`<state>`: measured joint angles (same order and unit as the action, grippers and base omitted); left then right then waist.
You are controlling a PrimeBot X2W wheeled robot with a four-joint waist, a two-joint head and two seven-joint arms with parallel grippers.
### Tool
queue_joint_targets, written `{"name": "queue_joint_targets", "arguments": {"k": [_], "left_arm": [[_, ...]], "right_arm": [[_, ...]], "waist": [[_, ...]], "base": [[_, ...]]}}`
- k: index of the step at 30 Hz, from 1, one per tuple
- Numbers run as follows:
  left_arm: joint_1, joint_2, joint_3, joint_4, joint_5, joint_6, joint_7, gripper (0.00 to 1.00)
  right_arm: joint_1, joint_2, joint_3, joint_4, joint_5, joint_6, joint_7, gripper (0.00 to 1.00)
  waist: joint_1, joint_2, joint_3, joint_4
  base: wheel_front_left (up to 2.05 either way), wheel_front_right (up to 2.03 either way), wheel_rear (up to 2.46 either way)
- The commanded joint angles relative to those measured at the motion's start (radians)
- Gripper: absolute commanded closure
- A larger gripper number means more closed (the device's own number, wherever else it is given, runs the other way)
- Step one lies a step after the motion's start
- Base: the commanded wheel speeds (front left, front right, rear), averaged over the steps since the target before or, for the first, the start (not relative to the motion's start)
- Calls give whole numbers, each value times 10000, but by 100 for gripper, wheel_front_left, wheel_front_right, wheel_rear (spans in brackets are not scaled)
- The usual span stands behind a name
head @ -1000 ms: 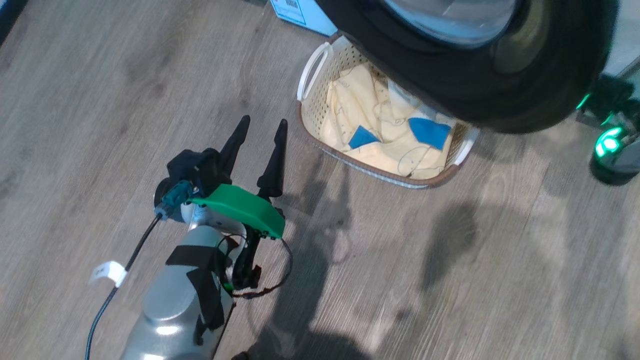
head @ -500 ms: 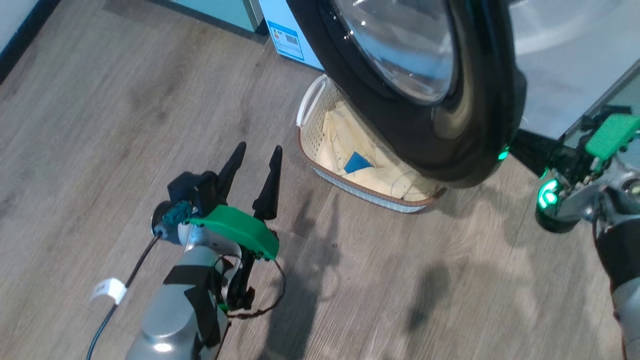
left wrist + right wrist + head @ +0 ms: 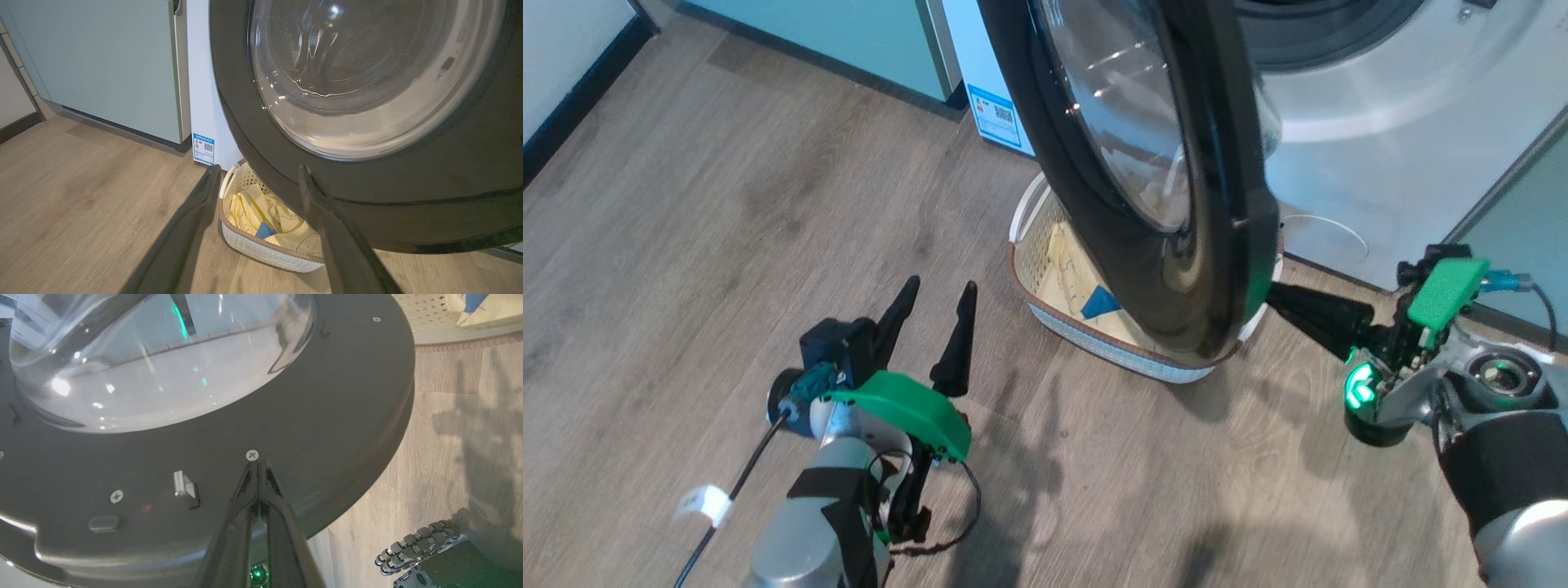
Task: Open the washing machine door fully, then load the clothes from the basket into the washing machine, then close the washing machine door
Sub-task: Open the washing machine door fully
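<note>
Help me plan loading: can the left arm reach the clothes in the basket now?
Probably only partly: the washing machine door overhangs most of the basket, leaving clothes exposed just at one end.

Mostly hidden basket (image 3: 1086, 343)
The door (image 3: 1225, 245) covered most of it and of the clothes (image 3: 1066, 269); the door's top was cut off by the edge.

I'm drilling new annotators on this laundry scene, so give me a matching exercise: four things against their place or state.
1 left end effector
2 right end effector
3 clothes
4 basket

A on the floor under the washing machine door
B open, over bare floor
C shut, tips at the door's rim
D inside the basket

Pairs: 1-B; 2-C; 3-D; 4-A
</note>
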<state>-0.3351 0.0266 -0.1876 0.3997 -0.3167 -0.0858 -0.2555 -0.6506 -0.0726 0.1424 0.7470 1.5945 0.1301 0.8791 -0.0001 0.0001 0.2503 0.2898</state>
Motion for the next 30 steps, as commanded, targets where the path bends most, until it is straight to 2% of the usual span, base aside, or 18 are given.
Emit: {"name": "queue_joint_targets", "arguments": {"k": [1,11,19,24,30], "left_arm": [[-67,237,461,-267,101,-46,-63,0],[154,237,605,-231,198,-122,-63,0],[183,237,728,-288,246,-143,-63,0],[161,237,770,-267,262,-163,-63,0],[253,237,948,-174,302,-184,-63,0]], "right_arm": [[-19,202,262,-398,180,6,31,100],[345,221,1786,-736,1387,6,-454,100],[271,222,2484,-807,1943,6,-765,100],[194,222,2547,-796,2022,6,-1203,100],[278,223,2132,-702,1824,6,-1831,100]], "waist": [[1,-1,-88,-16],[1,-1,-351,-57],[1,-1,-298,-154],[1,-1,-299,-202],[1,-1,-565,-344]], "base": [[0,0,0],[0,0,0],[0,0,0],[0,0,0],[0,0,0]]}}
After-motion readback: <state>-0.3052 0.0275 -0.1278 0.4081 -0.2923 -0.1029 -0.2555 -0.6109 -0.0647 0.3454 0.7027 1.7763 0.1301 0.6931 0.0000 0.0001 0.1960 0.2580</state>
